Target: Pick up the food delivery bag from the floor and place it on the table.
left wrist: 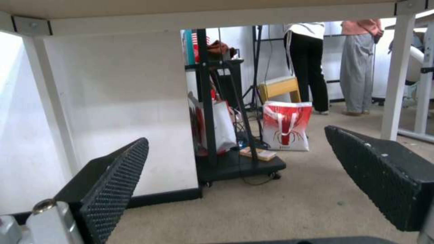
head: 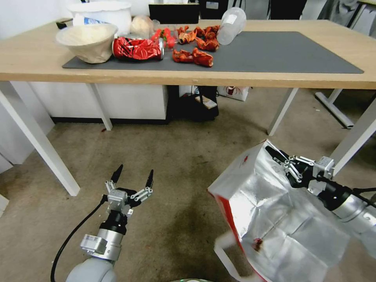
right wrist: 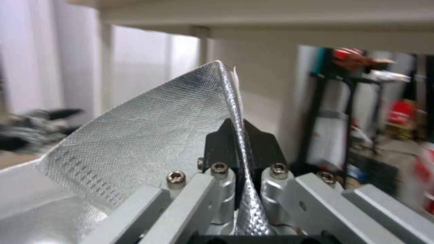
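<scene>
Head view: the food delivery bag (head: 270, 219) sits at about 4 o'clock in the picture, below and in front of the table (head: 188, 74), its foil lining facing the camera and a red side panel on its left edge. The right gripper (head: 279, 154) is clamped on the bag's upper rim at its far corner. A white strap handle (head: 227, 256) hangs at the bag's lower left. The left gripper (head: 133, 174) hovers over the carpet at 7 o'clock, fingers spread, holding nothing, well apart from the bag. On the table, the dark grey mat (head: 274, 53) carries clutter at its 10 to 12 o'clock end — a paper bowl (head: 87, 41), a crushed red can (head: 137, 48), red wrappers (head: 192, 57) and a clear plastic cup (head: 231, 25) on its side. The mat's right half is bare. A white table leg (head: 354, 139) stands just beside the right gripper, at its 2 o'clock.

Left wrist view: the left gripper's two black textured fingers (left wrist: 115, 181) stand wide apart. Ahead, under the tabletop edge, are a black cart (left wrist: 235, 162) at 12 o'clock and a red-and-white bag (left wrist: 287, 126) on the floor behind it.

Right wrist view: the right gripper's black fingertips (right wrist: 221, 142) pinch a foil fold of the bag (right wrist: 149, 135) — jaws together on it, with the table's underside above.
</scene>
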Available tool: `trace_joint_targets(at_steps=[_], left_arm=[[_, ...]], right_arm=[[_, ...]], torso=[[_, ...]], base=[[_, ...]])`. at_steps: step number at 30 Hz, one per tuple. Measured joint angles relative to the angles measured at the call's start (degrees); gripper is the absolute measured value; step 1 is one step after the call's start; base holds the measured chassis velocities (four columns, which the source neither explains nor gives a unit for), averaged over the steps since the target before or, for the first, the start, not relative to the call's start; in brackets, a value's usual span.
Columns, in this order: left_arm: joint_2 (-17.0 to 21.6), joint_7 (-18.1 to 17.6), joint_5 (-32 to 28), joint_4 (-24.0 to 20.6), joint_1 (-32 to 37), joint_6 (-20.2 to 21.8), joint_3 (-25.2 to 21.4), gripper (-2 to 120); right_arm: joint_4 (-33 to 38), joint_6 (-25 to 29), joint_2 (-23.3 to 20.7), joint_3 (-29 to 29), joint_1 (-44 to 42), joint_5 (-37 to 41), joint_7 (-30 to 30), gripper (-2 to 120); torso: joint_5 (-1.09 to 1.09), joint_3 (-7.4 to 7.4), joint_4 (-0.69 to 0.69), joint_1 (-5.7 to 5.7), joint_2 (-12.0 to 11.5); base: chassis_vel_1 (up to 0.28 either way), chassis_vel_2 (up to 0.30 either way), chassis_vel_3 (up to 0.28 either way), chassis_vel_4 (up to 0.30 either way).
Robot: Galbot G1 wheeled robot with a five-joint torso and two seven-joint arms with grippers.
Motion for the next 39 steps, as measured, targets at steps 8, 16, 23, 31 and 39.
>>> trace_joint_targets(at_steps=[8,16,23,31,39], left_arm=[[-0.1,0.4,0.3,-0.3,0.1,-0.9,-0.2,98],[-0.1,0.5,0.5,-0.8,0.2,-0.9,0.0,98],[-0.1,1.1,0.4,-1.2,0.5,-0.7,0.0,98],[-0.1,2.6,-0.2,-1.9,0.9,-0.8,-0.1,97],[-0.1,4.5,-1.0,-2.0,1.1,-1.3,-0.4,97]], right_arm=[[0.8,-4.9,-1.9,2.8,0.3,8.0,-12.1,0],[0.8,-7.1,-2.9,4.5,1.0,10.6,-17.1,0],[1.0,-7.1,-2.7,4.6,1.0,10.9,-17.3,0],[1.5,-7.2,-2.5,4.2,1.1,11.1,-17.4,0],[1.6,-7.2,-2.4,4.6,0.8,11.0,-17.4,0]], torso=[[0.0,0.0,0.0,0.0,0.0],[0.01,0.0,0.0,0.0,0.0],[0.01,0.01,0.0,0.0,0.0],[0.0,0.02,0.0,0.0,0.0],[0.0,0.86,0.0,0.02,0.9]], base=[[0.0,0.0,0.0,0.0],[0.0,0.0,0.0,0.0],[0.0,0.0,0.0,0.0],[0.0,0.0,0.0,0.0],[0.0,0.0,0.0,0.0]])
